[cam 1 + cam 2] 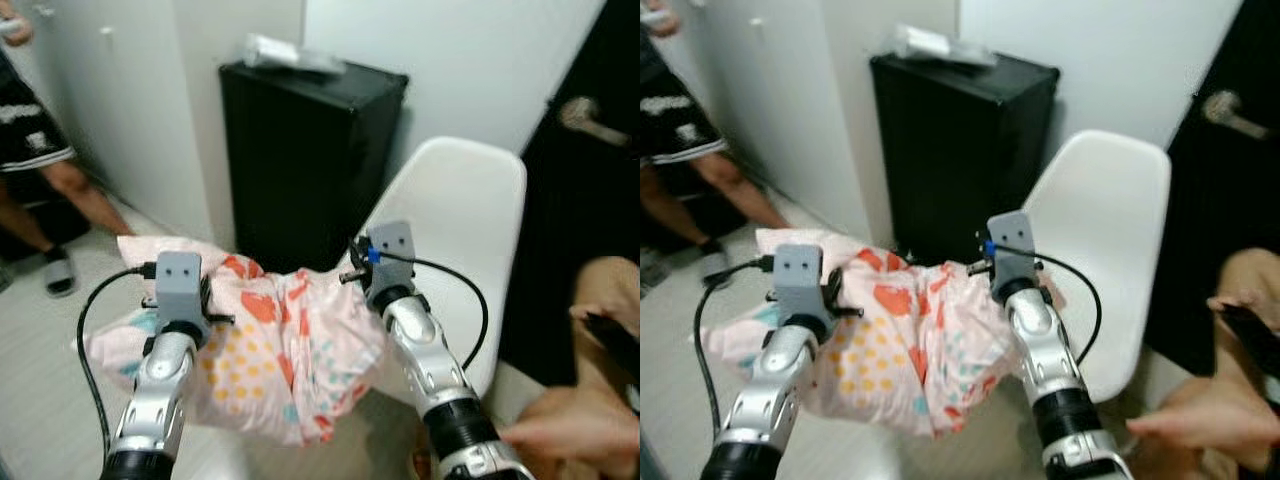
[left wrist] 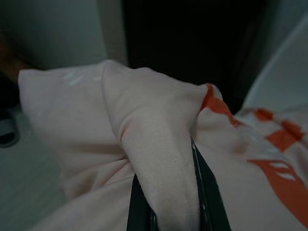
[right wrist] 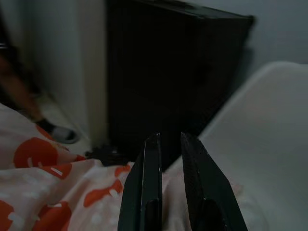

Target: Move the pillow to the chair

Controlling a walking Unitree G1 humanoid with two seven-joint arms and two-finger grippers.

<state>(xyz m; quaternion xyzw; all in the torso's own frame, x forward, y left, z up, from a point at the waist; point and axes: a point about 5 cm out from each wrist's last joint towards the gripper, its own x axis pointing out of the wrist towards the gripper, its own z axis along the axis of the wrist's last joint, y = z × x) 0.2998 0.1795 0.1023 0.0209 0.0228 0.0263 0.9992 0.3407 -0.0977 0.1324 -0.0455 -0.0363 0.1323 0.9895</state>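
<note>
A tall black cabinet (image 1: 305,160) stands against the pale wall, with a blurred light bundle on top that is hard to make out. Just beside it is a white moulded plastic chair (image 1: 455,225), its seat mostly hidden behind the soft pink pillow with orange, yellow and teal prints (image 1: 285,350), which hangs crumpled between the two arms in front of the chair. A person's legs (image 1: 60,190) are cut off at the left edge, and another person's hand (image 1: 580,430) at the right. The left gripper (image 2: 166,202) pinches a fold of pillow cloth between its fingers. The right gripper (image 3: 168,163) has its fingers nearly together above the fabric; whether they grip it cannot be told.
</note>
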